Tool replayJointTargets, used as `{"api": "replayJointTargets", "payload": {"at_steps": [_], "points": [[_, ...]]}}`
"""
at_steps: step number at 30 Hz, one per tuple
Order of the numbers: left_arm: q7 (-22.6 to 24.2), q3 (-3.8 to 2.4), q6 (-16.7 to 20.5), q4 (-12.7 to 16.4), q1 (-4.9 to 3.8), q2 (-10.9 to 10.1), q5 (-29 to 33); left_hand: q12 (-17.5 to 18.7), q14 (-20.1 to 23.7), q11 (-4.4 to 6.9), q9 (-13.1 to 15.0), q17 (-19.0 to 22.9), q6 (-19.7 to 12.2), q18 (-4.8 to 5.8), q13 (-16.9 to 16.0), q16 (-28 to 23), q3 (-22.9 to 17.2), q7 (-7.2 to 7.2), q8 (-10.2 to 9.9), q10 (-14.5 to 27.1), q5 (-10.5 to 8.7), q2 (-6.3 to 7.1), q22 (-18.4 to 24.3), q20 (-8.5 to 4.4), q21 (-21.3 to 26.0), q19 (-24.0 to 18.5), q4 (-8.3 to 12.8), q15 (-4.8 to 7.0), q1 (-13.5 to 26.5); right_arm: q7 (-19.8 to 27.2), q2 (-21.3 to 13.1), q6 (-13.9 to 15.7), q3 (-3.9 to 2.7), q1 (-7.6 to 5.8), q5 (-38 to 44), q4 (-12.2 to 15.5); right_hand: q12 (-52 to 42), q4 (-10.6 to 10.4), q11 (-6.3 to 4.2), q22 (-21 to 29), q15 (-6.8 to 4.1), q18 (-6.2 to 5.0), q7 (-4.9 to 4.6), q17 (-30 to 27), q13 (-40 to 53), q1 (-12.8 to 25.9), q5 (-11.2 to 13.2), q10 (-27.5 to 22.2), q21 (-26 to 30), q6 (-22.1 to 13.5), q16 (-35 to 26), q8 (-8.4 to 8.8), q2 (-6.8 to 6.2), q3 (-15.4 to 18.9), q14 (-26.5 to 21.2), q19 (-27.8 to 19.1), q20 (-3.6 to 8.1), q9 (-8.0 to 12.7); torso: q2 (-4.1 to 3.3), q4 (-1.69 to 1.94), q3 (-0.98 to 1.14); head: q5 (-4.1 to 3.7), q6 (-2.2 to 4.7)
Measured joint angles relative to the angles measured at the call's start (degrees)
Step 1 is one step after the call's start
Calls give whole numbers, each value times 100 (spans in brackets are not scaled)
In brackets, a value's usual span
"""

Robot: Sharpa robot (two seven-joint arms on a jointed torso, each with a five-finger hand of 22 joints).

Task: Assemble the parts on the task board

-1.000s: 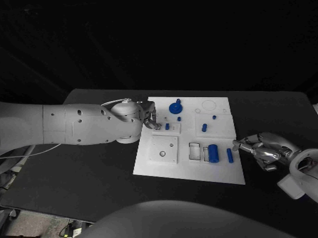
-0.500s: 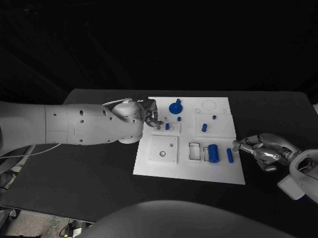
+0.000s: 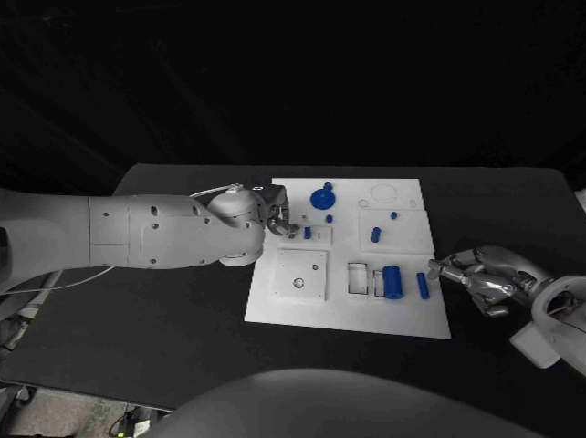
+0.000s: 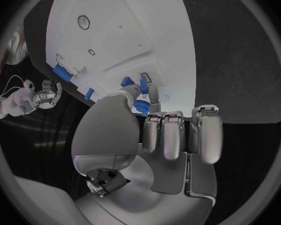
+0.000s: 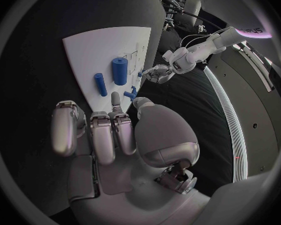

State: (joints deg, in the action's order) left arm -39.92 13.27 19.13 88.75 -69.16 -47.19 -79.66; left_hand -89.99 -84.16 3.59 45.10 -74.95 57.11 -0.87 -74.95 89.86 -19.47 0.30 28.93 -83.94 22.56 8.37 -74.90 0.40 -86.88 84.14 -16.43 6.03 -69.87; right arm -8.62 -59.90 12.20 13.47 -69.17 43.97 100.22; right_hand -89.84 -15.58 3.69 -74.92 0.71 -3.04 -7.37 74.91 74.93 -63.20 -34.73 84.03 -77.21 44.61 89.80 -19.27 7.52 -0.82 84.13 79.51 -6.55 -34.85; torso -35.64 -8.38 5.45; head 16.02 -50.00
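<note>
The left hand [image 3: 277, 222] pinches a small blue part [image 4: 140, 106] between thumb and fingertips just above the left edge of the task board [image 3: 274, 306], where the small sockets lie. The right hand [image 3: 484, 276] waits empty off the board's right edge, near the large blue cylinder [image 3: 393, 281] and the slim blue pin [image 3: 423, 286]. The step in hand appears to be seating the left-hand part; the next move calls for alignment over its socket and a straight descent.

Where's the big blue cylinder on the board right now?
In the head view, the big blue cylinder lies on the task board near its right front, between a white slot and a thin blue rod.
</note>
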Motion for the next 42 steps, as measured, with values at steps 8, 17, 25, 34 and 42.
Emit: {"api": "replayJointTargets", "payload": {"at_steps": [8,17,25,34,42], "points": [[0,-2,22,-29,6,24,12,0,0,0,-1,0,0,-1,0,0,0,0,-3,0,-5,0,0,0,0,0,0,0,0,7,3,5,0,3,1,0,0,0,0,0,0,0,0,0,0,-25,0,0,0,0,0,0,-25,-32,0,0,0,0,2,0,0,1,0],[0,-1,47,-32,10,35,22,0,0,0,-10,1,0,-1,0,0,1,0,-3,0,-9,0,0,0,0,0,0,0,0,10,0,8,-1,4,1,3,0,0,0,0,0,0,0,0,0,-25,0,0,0,0,0,0,-25,-32,0,0,0,-1,2,0,0,-2,0],[0,-1,38,-7,11,11,29,0,0,0,-11,2,0,-1,0,0,1,0,-3,0,-10,0,0,0,22,0,0,0,0,12,6,10,-1,6,1,2,0,0,0,0,0,0,0,4,0,-25,0,0,0,0,0,0,-25,-32,0,-20,-21,5,3,0,0,4,0],[0,-1,23,-4,21,1,35,0,0,0,-10,2,0,0,0,0,1,0,-3,0,-10,0,0,0,21,0,0,0,0,12,3,11,-2,9,1,1,0,0,0,0,0,0,0,4,0,-26,0,0,20,0,0,0,-24,-31,0,-20,-21,5,4,0,0,15,0],[-1,0,17,-4,29,-5,39,0,0,0,-18,3,0,-1,0,0,1,0,-3,0,-32,1,0,0,21,0,0,0,1,10,5,10,-2,9,1,-10,0,0,0,0,0,0,0,3,0,-48,0,0,22,0,0,0,-2,-31,0,-20,-21,5,2,2,2,36,0]]}}
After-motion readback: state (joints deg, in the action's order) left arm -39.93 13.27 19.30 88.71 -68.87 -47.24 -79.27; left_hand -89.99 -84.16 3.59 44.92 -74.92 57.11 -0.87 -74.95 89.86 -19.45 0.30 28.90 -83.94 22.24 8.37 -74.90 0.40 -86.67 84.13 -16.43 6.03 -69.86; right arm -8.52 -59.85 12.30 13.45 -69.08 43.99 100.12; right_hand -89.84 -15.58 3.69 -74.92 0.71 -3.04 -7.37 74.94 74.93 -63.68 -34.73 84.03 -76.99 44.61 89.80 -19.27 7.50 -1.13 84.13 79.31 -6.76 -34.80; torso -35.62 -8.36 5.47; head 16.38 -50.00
